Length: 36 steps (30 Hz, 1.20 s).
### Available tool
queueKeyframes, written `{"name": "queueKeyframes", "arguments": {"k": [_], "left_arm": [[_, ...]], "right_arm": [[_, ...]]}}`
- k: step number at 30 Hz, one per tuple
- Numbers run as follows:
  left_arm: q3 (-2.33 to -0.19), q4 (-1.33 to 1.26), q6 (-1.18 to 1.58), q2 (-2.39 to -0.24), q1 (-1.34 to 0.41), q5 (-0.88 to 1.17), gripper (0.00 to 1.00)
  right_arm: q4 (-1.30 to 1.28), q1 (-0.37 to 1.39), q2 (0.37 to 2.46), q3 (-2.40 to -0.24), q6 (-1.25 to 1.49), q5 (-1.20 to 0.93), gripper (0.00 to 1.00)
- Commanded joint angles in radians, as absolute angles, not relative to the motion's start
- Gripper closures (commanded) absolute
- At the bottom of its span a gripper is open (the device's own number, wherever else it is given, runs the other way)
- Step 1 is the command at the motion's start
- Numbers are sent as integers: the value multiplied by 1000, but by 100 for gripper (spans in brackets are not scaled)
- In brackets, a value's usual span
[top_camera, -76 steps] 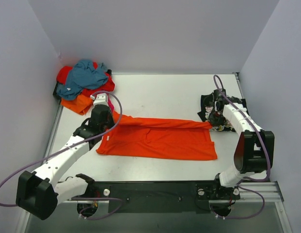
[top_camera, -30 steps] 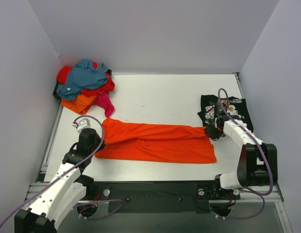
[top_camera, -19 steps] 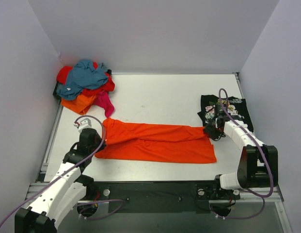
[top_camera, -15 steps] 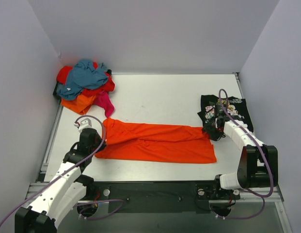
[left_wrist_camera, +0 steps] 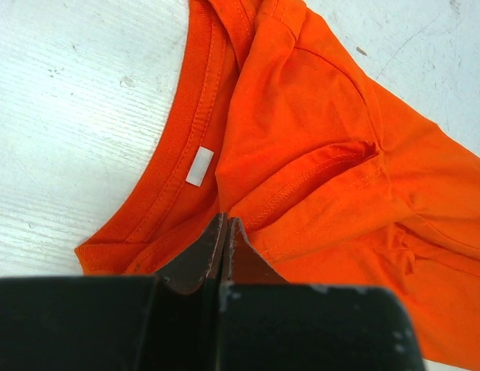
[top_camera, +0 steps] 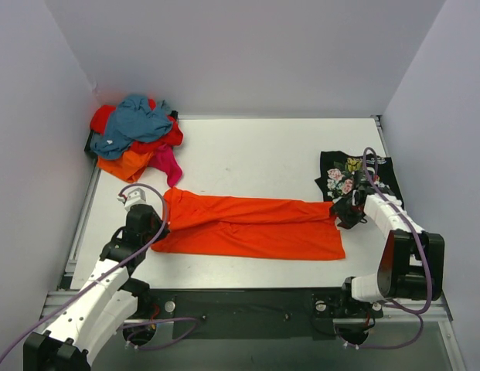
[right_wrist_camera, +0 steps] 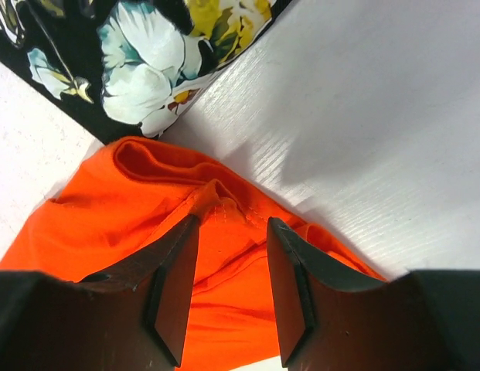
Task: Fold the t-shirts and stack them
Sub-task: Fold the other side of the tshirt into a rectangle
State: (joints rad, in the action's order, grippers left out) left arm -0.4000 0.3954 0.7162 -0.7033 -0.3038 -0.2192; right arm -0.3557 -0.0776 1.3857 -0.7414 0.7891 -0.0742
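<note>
A bright orange t-shirt [top_camera: 255, 228] lies folded lengthwise into a long band across the table's near middle. My left gripper [top_camera: 163, 225] is at its left end by the collar, its jaws shut on a fold of the orange t-shirt [left_wrist_camera: 340, 193] at the fingertips [left_wrist_camera: 226, 222]. My right gripper [top_camera: 341, 210] is open over the band's right end, the bunched orange hem [right_wrist_camera: 216, 197] loose between its jaws [right_wrist_camera: 232, 228]. A folded black floral t-shirt [top_camera: 355, 174] lies just behind it and also shows in the right wrist view [right_wrist_camera: 139, 54].
A pile of t-shirts, teal, red, orange and magenta [top_camera: 135, 135], sits in the far left corner. Walls close off the left, back and right sides. Bare white table [top_camera: 255, 154] lies behind the orange t-shirt.
Both arms pulled the orange t-shirt's far edge toward the near side. Then my right gripper opened, let go of the right end and drew back a little. The left arm stayed still after the pull.
</note>
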Motion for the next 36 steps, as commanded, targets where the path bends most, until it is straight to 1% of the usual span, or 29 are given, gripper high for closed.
{"name": "queueKeyframes", "arguments": {"k": [1,9,17,24,32,36], "left_arm": [[-414,365,698,-689,-296,-215,100],[-416,361,695,-686,-296,-216,100],[-413,364,692,-683,-296,-216,100],[-411,364,687,-683,-296,-219,100],[-416,368,686,-681,-296,-224,100],[-419,365,686,-680,-296,-221,100]], "right_arm": [[-400,-95,1348,-772,810,-109,63],[-387,-94,1393,-807,842,-147,64],[-373,-98,1440,-834,885,-124,67],[-362,-113,1470,-816,894,-97,73],[-365,-126,1430,-792,887,-71,78],[-364,-126,1443,-790,887,-84,83]]}}
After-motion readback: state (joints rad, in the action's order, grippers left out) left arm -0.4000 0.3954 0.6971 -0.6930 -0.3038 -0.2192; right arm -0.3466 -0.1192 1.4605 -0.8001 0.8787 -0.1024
